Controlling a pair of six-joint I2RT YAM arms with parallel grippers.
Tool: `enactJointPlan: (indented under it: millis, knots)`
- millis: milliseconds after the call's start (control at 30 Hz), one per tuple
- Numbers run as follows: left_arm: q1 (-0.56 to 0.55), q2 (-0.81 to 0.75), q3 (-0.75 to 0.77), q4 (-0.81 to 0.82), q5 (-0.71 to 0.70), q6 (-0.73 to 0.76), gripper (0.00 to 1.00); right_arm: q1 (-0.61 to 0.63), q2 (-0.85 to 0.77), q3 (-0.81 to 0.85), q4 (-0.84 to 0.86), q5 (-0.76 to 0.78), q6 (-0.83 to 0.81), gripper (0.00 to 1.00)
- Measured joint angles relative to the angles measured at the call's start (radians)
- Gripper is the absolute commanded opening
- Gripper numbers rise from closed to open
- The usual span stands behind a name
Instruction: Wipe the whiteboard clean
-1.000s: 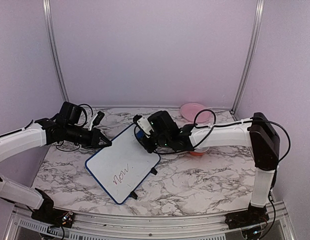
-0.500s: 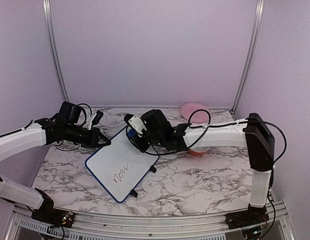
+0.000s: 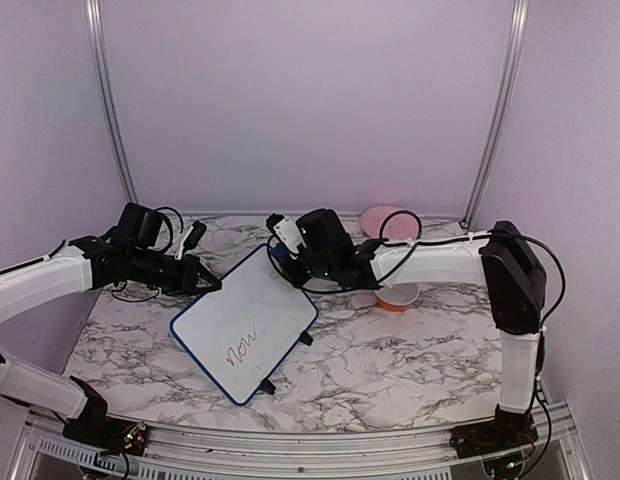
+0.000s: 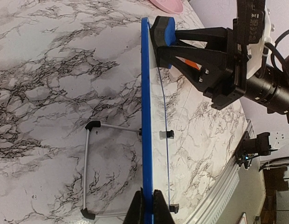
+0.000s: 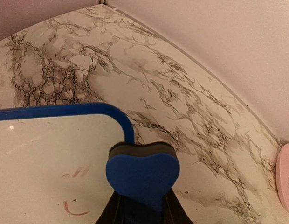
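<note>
Holding the blue-framed white rectangular whiteboard (image 3: 245, 325) tilted on the marble desk (image 3: 410, 350), nearer its left edge, my left gripper (image 4: 147, 197) is clamped tight on its frame; my right gripper (image 3: 283, 262) grips a blue heart-shaped eraser (image 5: 142, 173) pressed against the board's far corner.

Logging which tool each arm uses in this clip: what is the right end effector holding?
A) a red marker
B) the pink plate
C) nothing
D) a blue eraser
D: in the right wrist view the right end effector is closed on a blue eraser, which sits at the rounded far corner of the whiteboard.
</note>
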Motion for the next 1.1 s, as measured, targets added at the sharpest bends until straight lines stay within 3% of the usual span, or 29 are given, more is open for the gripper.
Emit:
enactJointPlan:
  millis: [433, 800, 1100]
  knots:
    - [0.0, 0.001, 0.0, -0.002, -0.003, 0.0, 0.0, 0.085, -0.05, -0.111, 0.026, 0.015, 0.029, 0.0]
    - [0.001, 0.015, 0.015, 0.002, -0.007, 0.01, 0.0, 0.045, -0.002, 0.051, -0.032, -0.085, 0.022, 0.0]
    - [0.001, 0.02, 0.019, 0.003, -0.014, 0.008, 0.0, -0.005, 0.015, 0.055, -0.009, -0.134, 0.023, 0.0]
